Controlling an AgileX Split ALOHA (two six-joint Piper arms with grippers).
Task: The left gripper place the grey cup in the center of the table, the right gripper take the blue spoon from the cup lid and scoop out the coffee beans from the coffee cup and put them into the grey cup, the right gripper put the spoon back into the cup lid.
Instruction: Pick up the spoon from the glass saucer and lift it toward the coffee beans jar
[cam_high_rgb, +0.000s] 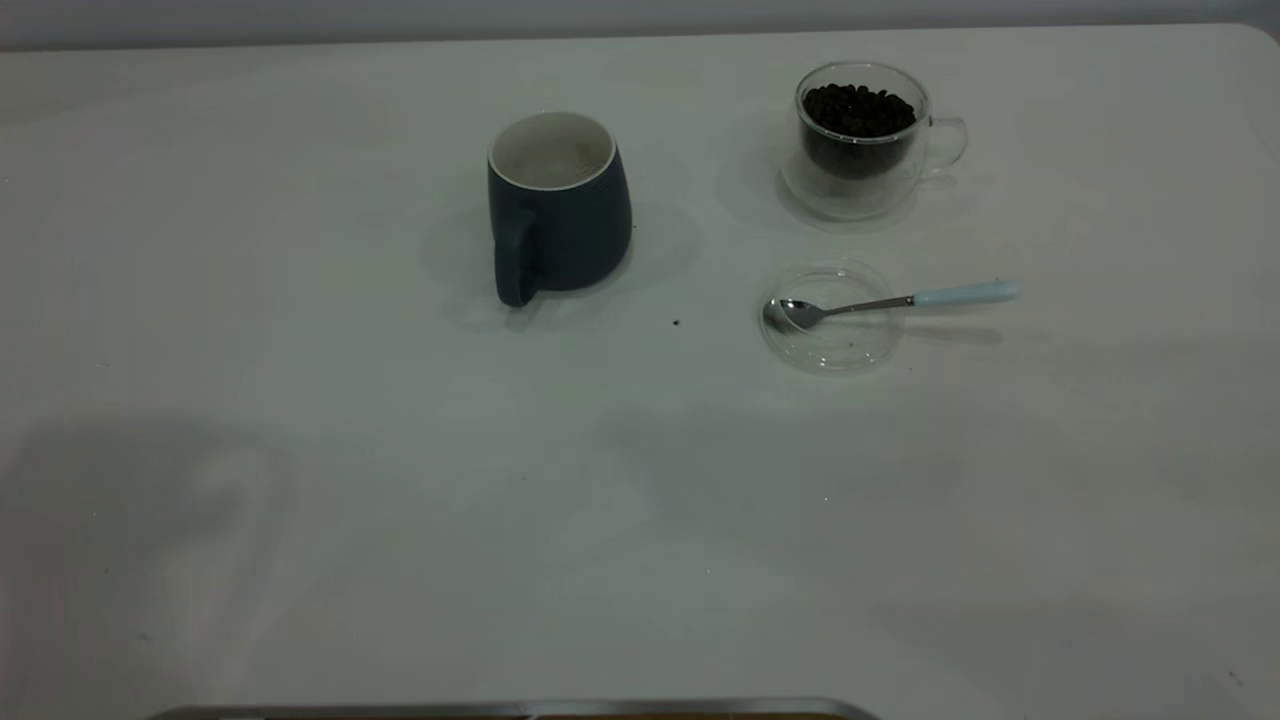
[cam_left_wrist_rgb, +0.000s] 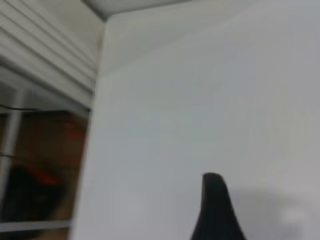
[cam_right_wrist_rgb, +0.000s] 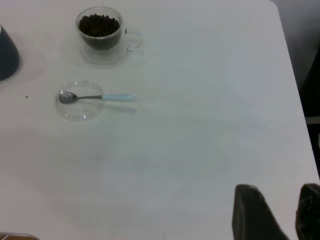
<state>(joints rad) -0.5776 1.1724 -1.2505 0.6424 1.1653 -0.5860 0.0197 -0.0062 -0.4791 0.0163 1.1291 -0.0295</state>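
Note:
The grey cup (cam_high_rgb: 558, 205) stands upright near the middle of the table (cam_high_rgb: 400, 520), handle toward the near side; the right wrist view shows only its edge (cam_right_wrist_rgb: 6, 55). To its right, the coffee cup (cam_high_rgb: 862, 140) (cam_right_wrist_rgb: 102, 35) holds coffee beans (cam_high_rgb: 858, 110) (cam_right_wrist_rgb: 99, 25). In front of it lies the cup lid (cam_high_rgb: 832, 345) (cam_right_wrist_rgb: 80, 109), with the blue spoon (cam_high_rgb: 900, 302) (cam_right_wrist_rgb: 95, 97) resting across it, bowl in the lid, handle pointing right. The right gripper (cam_right_wrist_rgb: 280, 192) is open and empty over the table's near right corner, far from the spoon. The left gripper (cam_left_wrist_rgb: 217, 205) hovers over bare table near an edge.
A small dark speck (cam_high_rgb: 676, 322) lies between the grey cup and the lid. A metal rim (cam_high_rgb: 500, 710) runs along the near edge of the exterior view. Neither arm shows in that view. The table's right edge (cam_right_wrist_rgb: 295, 75) drops off beside the right gripper.

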